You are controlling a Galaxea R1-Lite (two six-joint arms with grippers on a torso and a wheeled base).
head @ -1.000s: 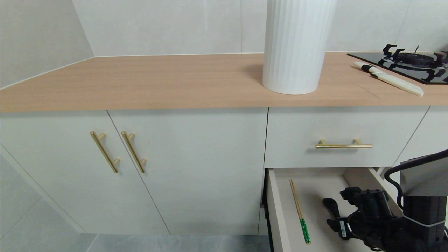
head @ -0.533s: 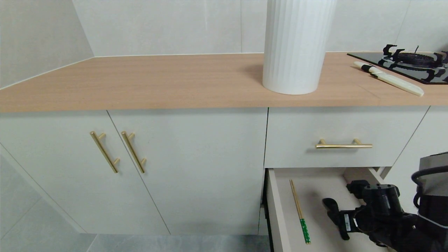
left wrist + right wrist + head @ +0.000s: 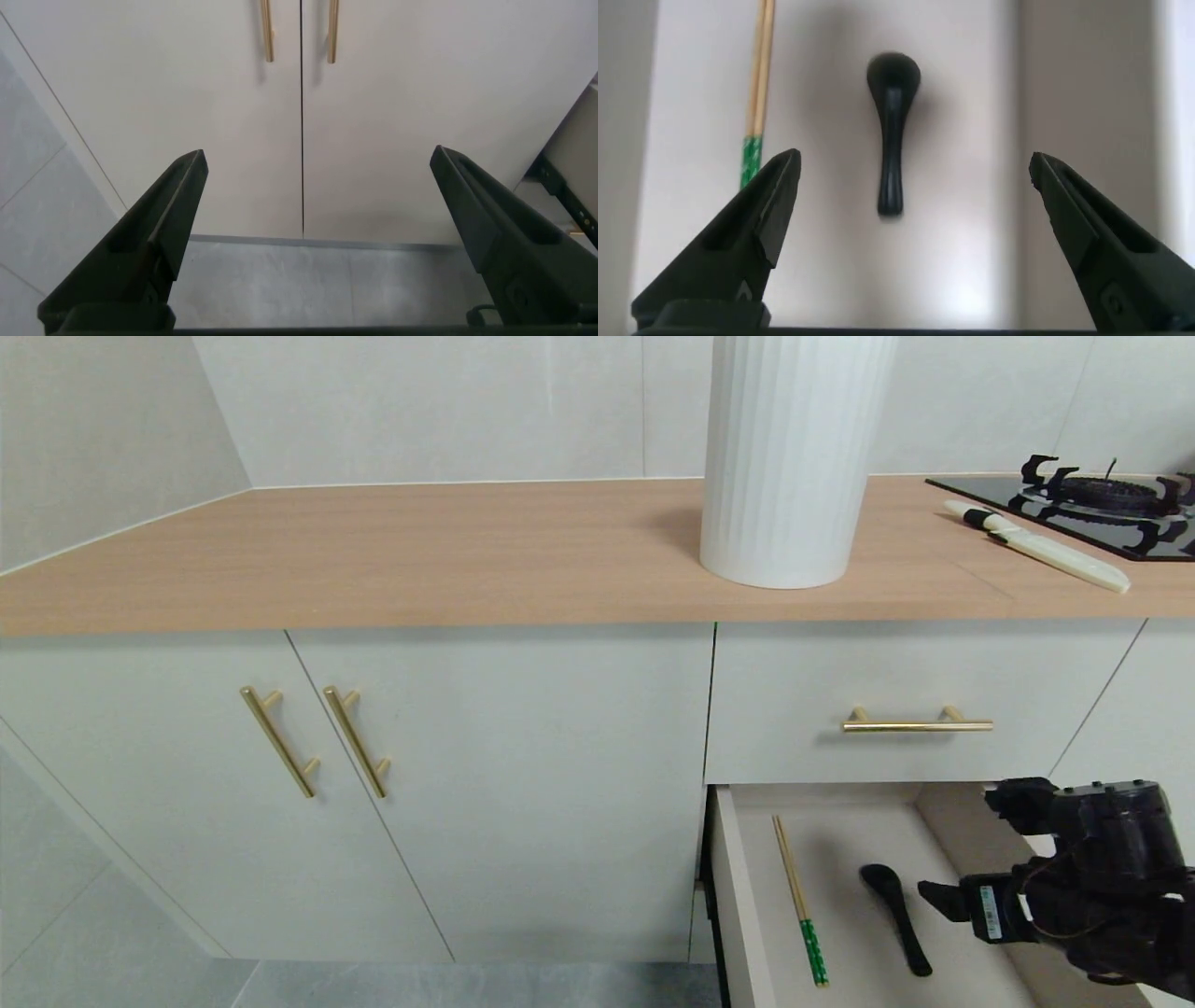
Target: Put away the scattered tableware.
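Kitchen surface (image 3: 420, 551) above, open drawer (image 3: 738, 896) below. Spoon (image 3: 894, 915) now lay loose on the drawer floor near the chopsticks (image 3: 798, 901), not touching. Right tool (image 3: 913, 161) had released it and backed off rightward, jaws wide, above the drawer. Spoon stowed; knife (image 3: 1036, 546) left on the surface. Left tool (image 3: 318, 163) wide, empty, facing cupboard doors (image 3: 374, 140).

1. Two chopsticks (image 3: 799, 896), side by side as one pair.
2. One black spoon (image 3: 894, 915).
3. One pale knife (image 3: 1036, 546).
4. One white ribbed vessel (image 3: 789, 457).
5. Two drawers: one open drawer (image 3: 738, 905), one shut drawer (image 3: 887, 672).
6. Two cabinet doors (image 3: 523, 784).
7. Three gold bar handles (image 3: 917, 725): two on the doors, one on the shut drawer.
8. One hob burner (image 3: 1106, 490).
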